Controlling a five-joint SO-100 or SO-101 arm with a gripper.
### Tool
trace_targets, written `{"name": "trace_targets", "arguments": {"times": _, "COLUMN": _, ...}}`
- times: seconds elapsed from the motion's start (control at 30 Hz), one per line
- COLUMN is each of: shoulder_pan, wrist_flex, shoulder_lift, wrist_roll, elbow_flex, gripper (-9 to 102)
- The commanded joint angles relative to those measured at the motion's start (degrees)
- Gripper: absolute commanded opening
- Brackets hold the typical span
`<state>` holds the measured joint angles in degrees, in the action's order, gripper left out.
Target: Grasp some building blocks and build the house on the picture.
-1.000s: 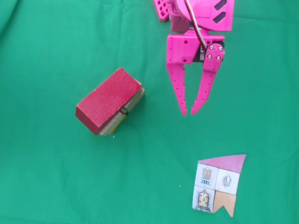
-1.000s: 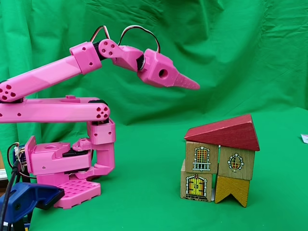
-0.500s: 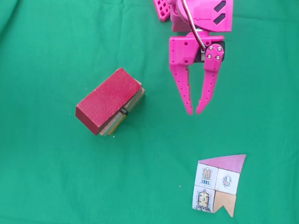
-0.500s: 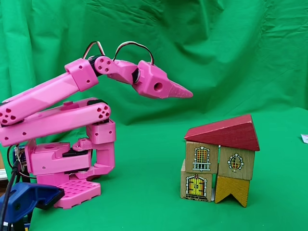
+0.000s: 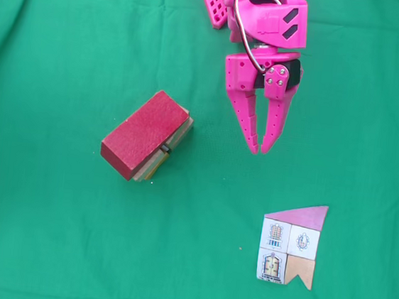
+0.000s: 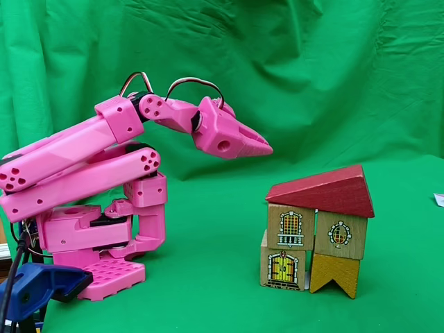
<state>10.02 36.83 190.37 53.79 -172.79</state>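
Note:
The house [image 6: 318, 236] stands on the green cloth: a dark red wedge roof [image 6: 322, 191] on top of several light wooden building blocks [image 6: 290, 228] printed with windows and a door, plus a tan notched one. From above, the red roof [image 5: 146, 133] hides most of the blocks [image 5: 161, 158]. The picture [image 5: 291, 245], a flat house-shaped card, lies at the lower right in that view. My pink gripper [image 5: 260, 150] hovers in the air between house and card, its fingers slightly apart and holding nothing. From the side, the gripper [image 6: 267, 147] hangs up and left of the roof.
The pink arm base [image 6: 97, 243] and a blue clamp [image 6: 38, 288] sit at the left in the side view. Green cloth [image 5: 48, 233] covers the table and the backdrop. A white scrap [image 6: 439, 200] shows at the right edge.
The arm has folded back and down toward its base, so the gripper sits lower and further left in the side view. Its fingers are still slightly apart. House and card have not moved.

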Motion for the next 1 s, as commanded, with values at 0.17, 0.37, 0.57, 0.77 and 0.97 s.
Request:
{"name": "trace_targets", "arguments": {"times": 0.17, "shoulder_pan": 0.26, "wrist_flex": -0.88, "shoulder_lift": 1.05, "wrist_roll": -12.57, "elbow_flex": -0.09, "gripper": 0}}
{"name": "trace_targets", "arguments": {"times": 0.37, "shoulder_pan": 1.58, "wrist_flex": -0.88, "shoulder_lift": 1.05, "wrist_roll": -22.15, "elbow_flex": -0.09, "gripper": 0}}
{"name": "trace_targets", "arguments": {"times": 0.57, "shoulder_pan": 3.87, "wrist_flex": -0.79, "shoulder_lift": 1.05, "wrist_roll": -32.26, "elbow_flex": -1.05, "gripper": 0}}
{"name": "trace_targets", "arguments": {"times": 0.77, "shoulder_pan": 3.96, "wrist_flex": -0.79, "shoulder_lift": 1.05, "wrist_roll": -37.09, "elbow_flex": -4.66, "gripper": 0}}
{"name": "trace_targets", "arguments": {"times": 0.97, "shoulder_pan": 3.96, "wrist_flex": -0.18, "shoulder_lift": 1.05, "wrist_roll": -39.90, "elbow_flex": -5.01, "gripper": 0}}
